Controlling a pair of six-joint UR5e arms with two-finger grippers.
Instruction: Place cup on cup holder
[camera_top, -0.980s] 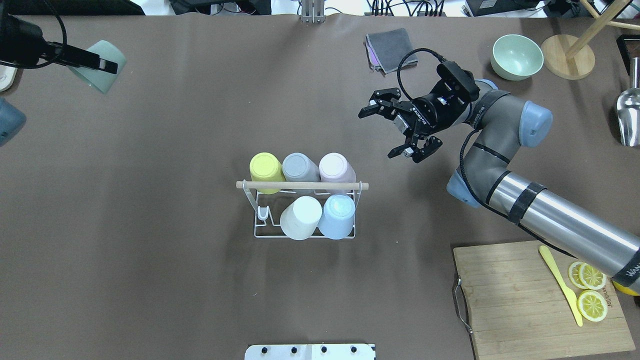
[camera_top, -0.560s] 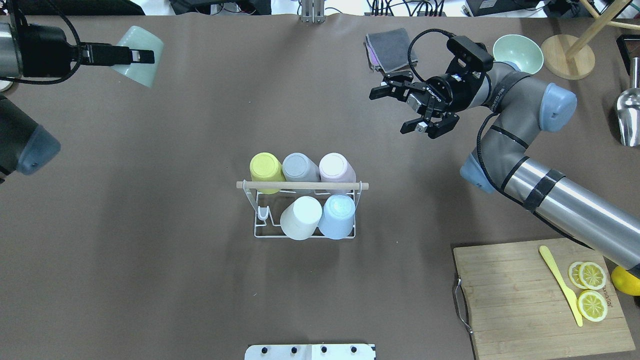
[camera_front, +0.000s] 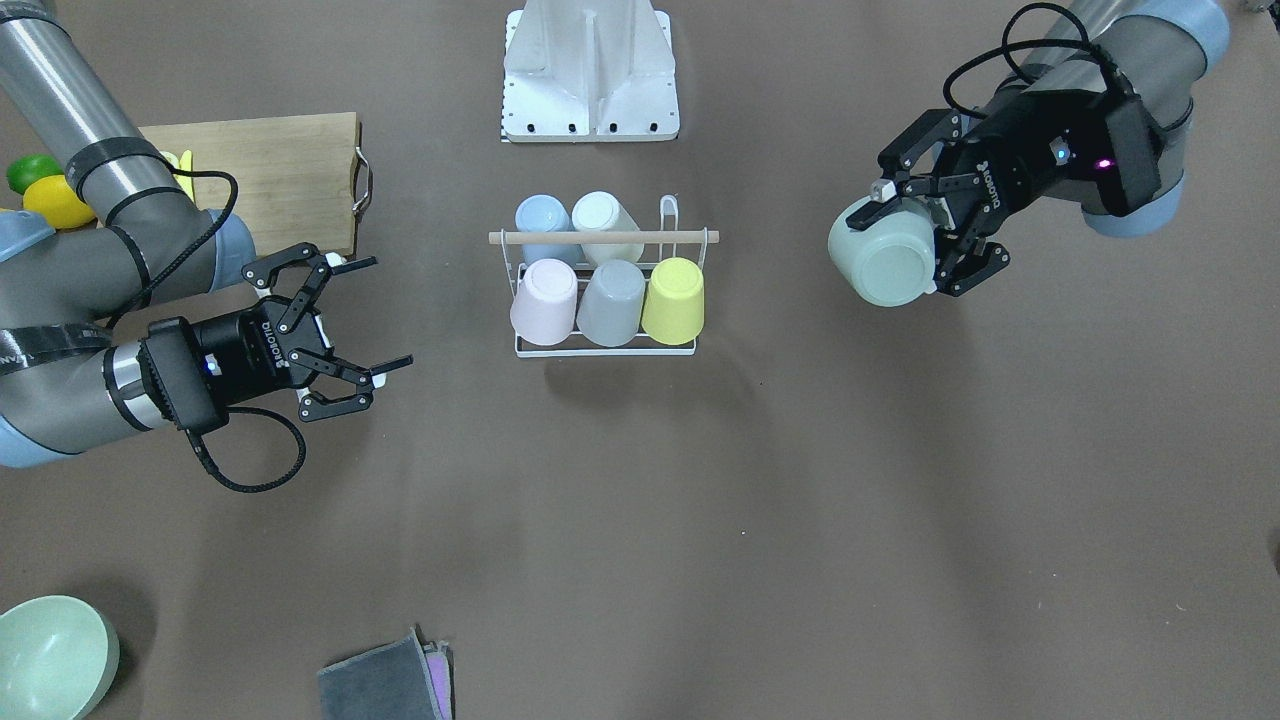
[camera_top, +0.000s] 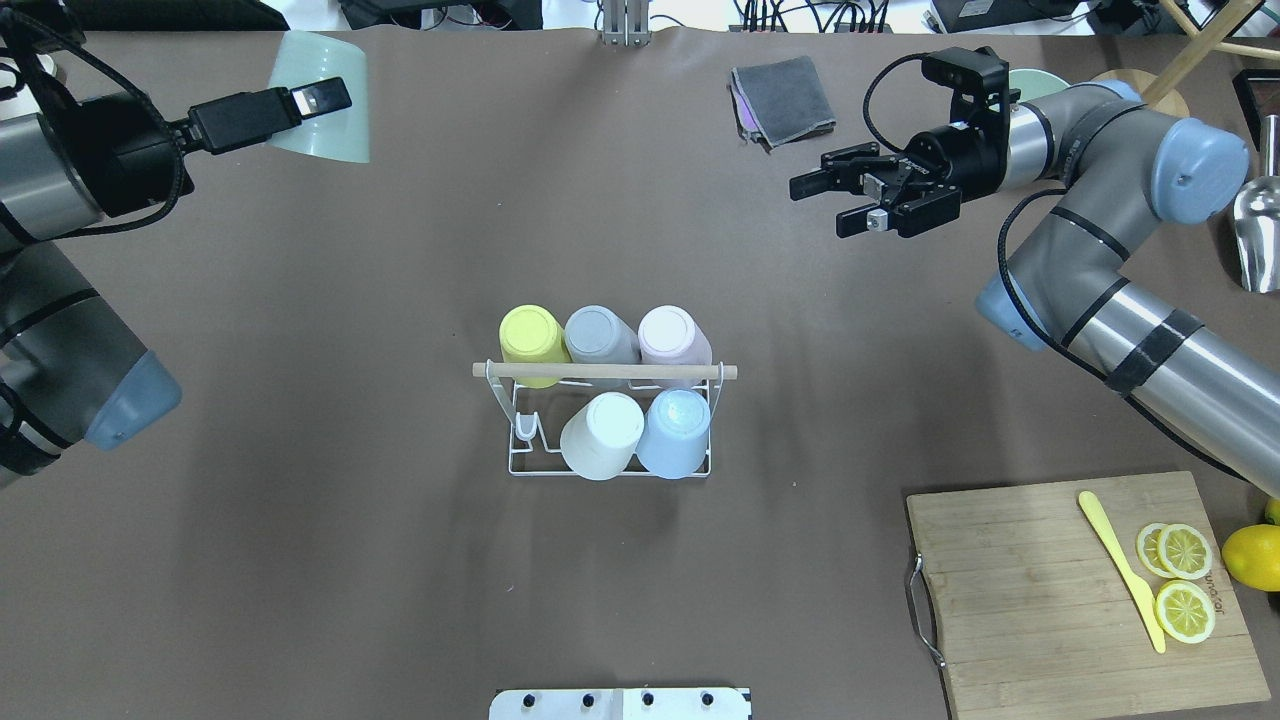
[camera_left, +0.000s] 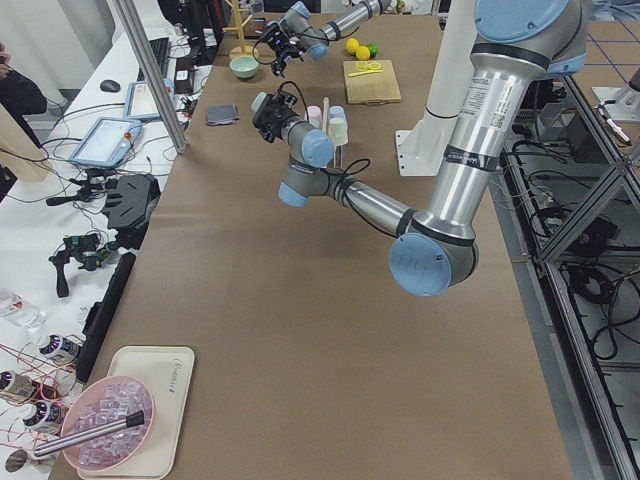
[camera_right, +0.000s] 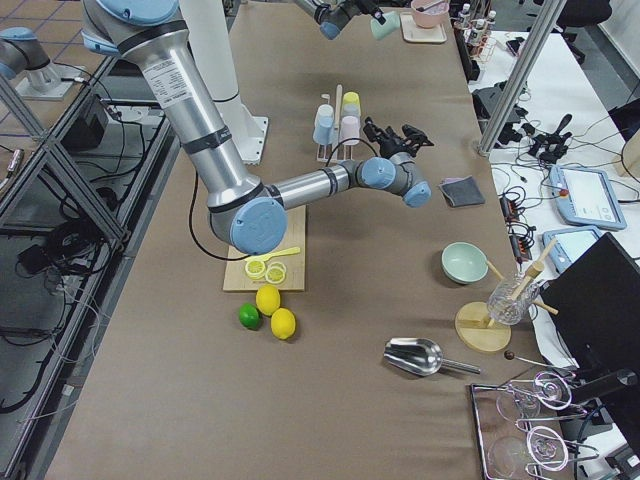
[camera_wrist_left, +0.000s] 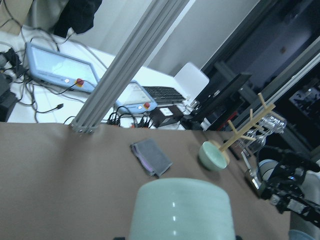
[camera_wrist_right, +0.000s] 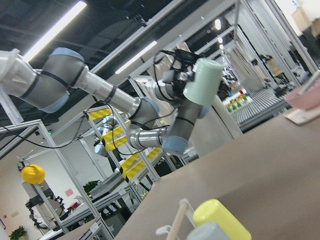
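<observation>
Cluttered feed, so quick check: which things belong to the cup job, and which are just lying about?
Job: mint cup, held in left hand; cup holder, one slot free.
Lying about: green bowl, grey cloth, cutting board, lemon slices, metal scoop.

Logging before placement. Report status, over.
Left gripper shut on mint cup, aloft, well away from cup holder. Right gripper open, empty. Holder carries five cups; one prong free.

Non-task items on the brown surface (camera_top: 300, 520)
Cutting board (camera_top: 1040, 600) carries a yellow knife (camera_top: 1122, 570) and lemon slices (camera_top: 1184, 611); a whole lemon (camera_top: 1250, 557) lies just beside it. Grey cloth (camera_top: 785, 100) and green bowl (camera_front: 50, 655) sit well apart from the board.
</observation>
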